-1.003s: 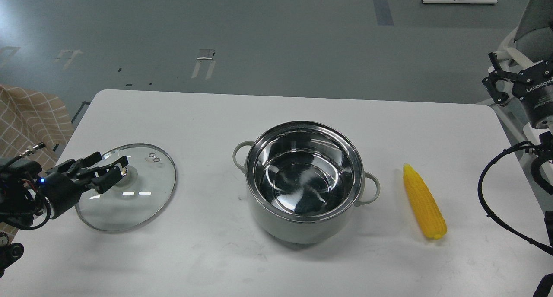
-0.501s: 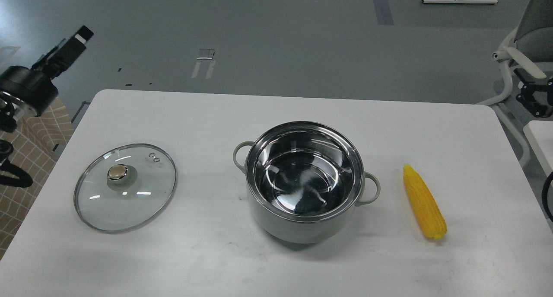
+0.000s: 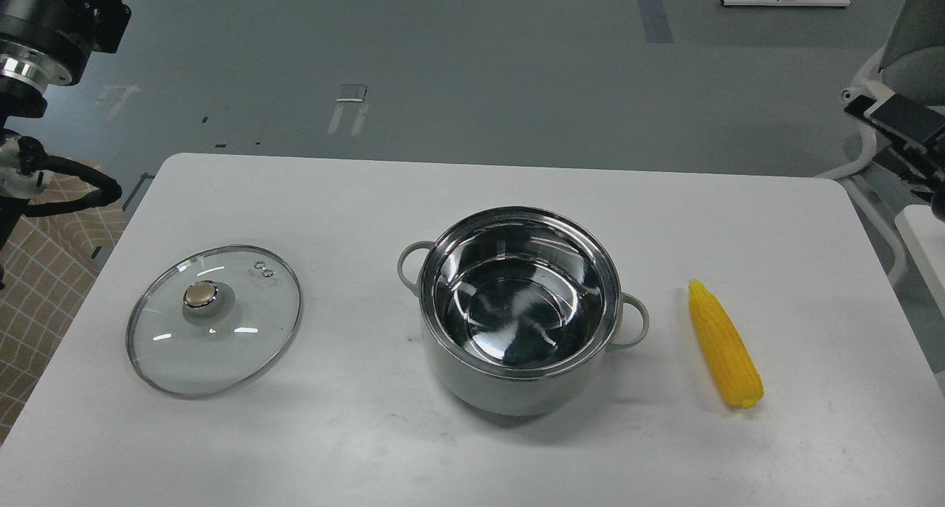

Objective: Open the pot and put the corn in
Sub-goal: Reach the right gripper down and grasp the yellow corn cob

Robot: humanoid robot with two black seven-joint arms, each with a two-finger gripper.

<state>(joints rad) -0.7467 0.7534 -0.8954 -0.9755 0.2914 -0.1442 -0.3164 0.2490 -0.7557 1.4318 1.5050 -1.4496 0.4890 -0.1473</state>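
My left arm [image 3: 40, 31] is matt black at the far left corner, with a bright steel ring round its wrist and a thick black cable [image 3: 70, 190] looping below it — a pale wrap shows at the edge. My right gripper [image 3: 904, 134] shows only black plates at the right edge

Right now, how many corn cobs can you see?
1. The corn lies on the table right of the pot, apart from it; the pot is empty.
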